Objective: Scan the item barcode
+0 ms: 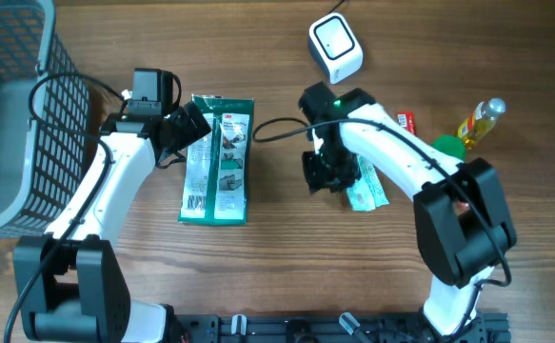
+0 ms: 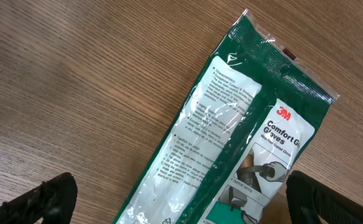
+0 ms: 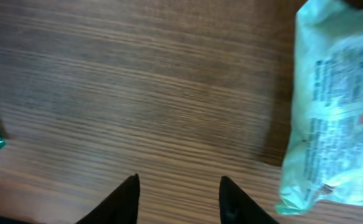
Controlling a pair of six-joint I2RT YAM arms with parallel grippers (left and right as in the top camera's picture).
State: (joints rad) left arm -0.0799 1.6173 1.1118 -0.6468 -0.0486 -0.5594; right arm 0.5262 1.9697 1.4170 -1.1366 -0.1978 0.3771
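One camera looks straight down from above on the whole table (image 1: 277,286), far enough off to take in both arms. The left wrist camera hangs close over the green glove packet (image 2: 231,143). The right one, even closer and blurred, faces bare wood beside a pale packet (image 3: 337,112); both packets show from overhead too.

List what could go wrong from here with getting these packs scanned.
1. The left gripper is open over the flat-lying gloves pack; its fingers may skid off the glossy film instead of pinching it.
2. The right gripper is open and empty, the pale packet off to one side of its fingers; closing here would likely catch nothing.
3. The scanner sits a short way from both packs; a weak grip could drop one on the way.
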